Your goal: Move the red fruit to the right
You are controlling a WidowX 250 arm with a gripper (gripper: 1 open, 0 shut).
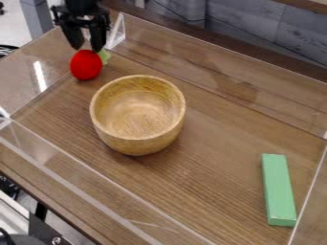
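fingers (84,43) just above red fruit (86,64)

No text, label, brand, number or sign can be read anywhere in this view; every surface that shows is plain and unmarked.
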